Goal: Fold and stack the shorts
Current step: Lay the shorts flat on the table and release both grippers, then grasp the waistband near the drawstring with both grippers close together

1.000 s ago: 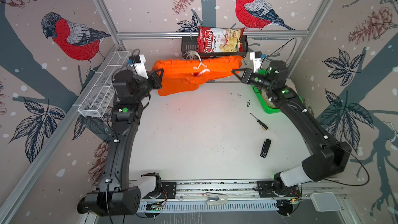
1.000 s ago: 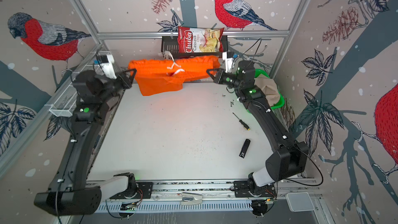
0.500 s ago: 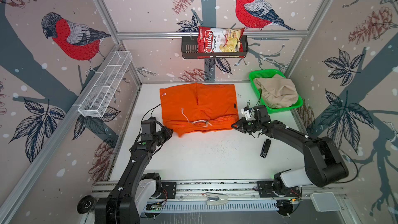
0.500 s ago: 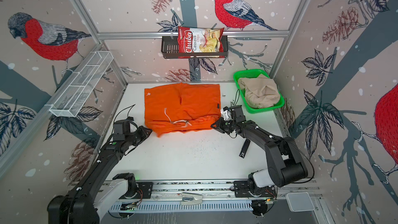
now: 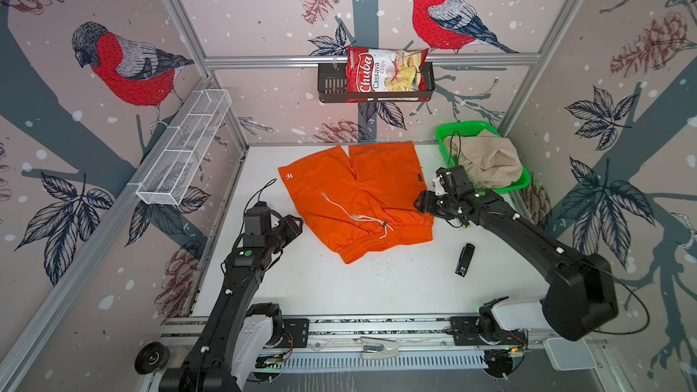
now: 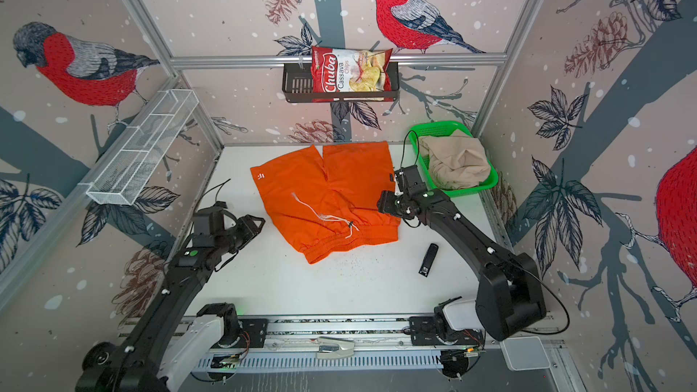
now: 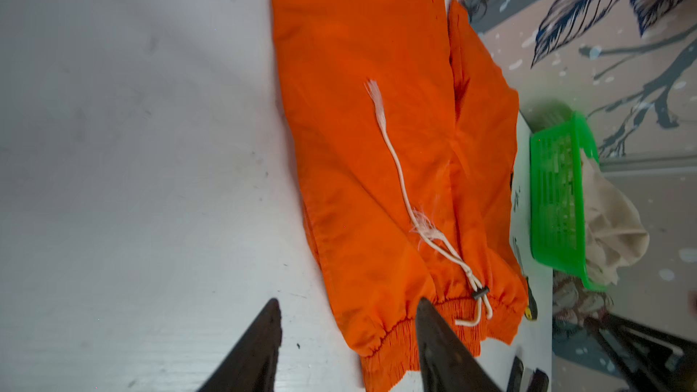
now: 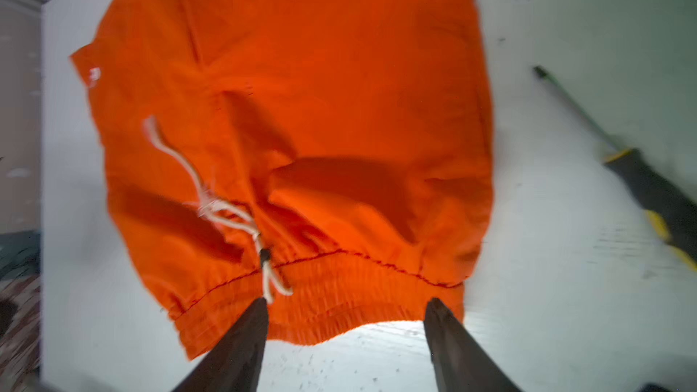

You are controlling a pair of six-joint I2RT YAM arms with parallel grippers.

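Fingers (image 7: 260, 352) open and empty

Left fingers (image 7: 437, 348) are spread apart, holding nothing. Right fingers (image 8: 241, 345) are the same. Between them, bright orange cloth shorts (image 5: 354, 197) lie flat on the white table (image 5: 339, 288), waist toward the arms. Beige cloth shorts (image 5: 490, 162) sit crumpled in a green plastic mesh basket (image 5: 462, 130) at the back corner.

We are seeing the orange shorts (image 8: 294, 126) lying spread on the white surface (image 8: 547, 258), with the white drawstring (image 8: 211, 201) trailing across the cloth. Our right end effector (image 8: 347, 301) is standing with its jaws apart at the gathered waistband (image 8: 377, 280), gripping nothing. A black-and-yellow-handled screwdriver (image 8: 641, 182) is lying apart from the shorts.
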